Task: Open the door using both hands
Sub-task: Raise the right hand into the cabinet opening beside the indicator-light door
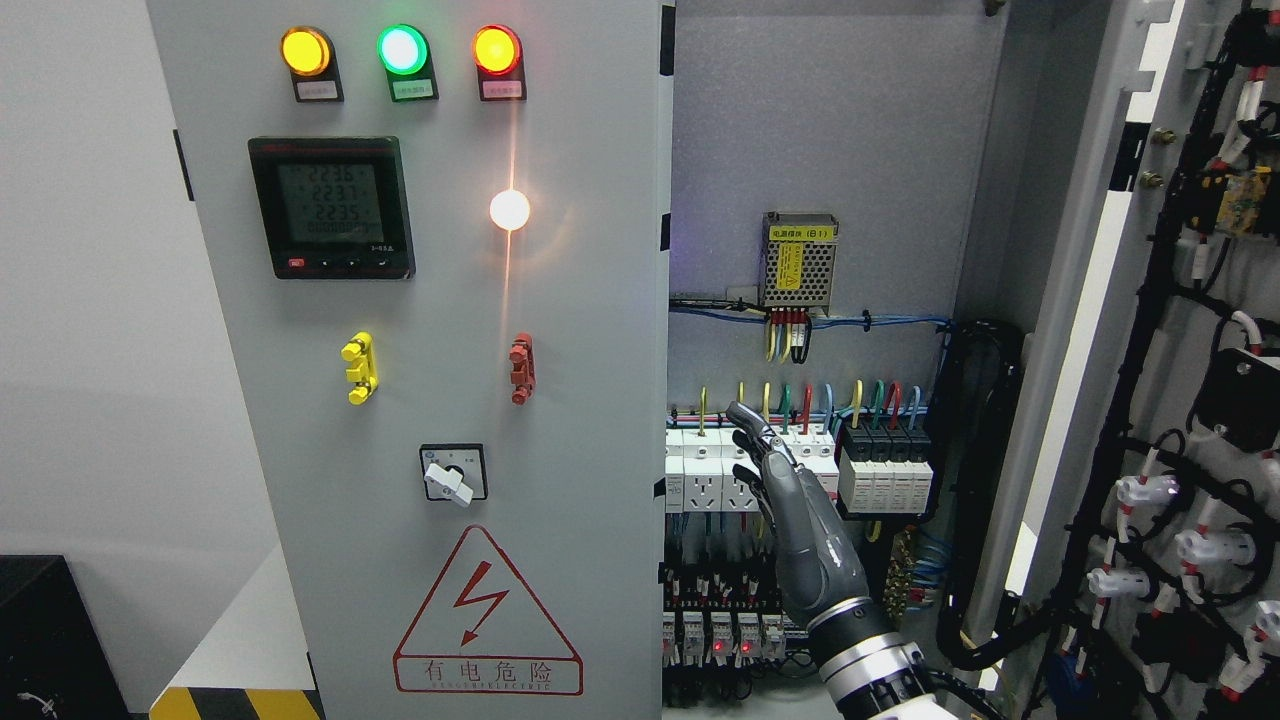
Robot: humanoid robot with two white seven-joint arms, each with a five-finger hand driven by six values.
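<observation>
Clearly robot hand (790,500) extended flat, holding nothing.

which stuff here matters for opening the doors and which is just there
For the job:
left door, shut
right door, swung open
right hand, fingers extended, holding nothing

Just there:
indicator lamps
digital meter
rotary switch
warning triangle
breakers
power supply
</observation>
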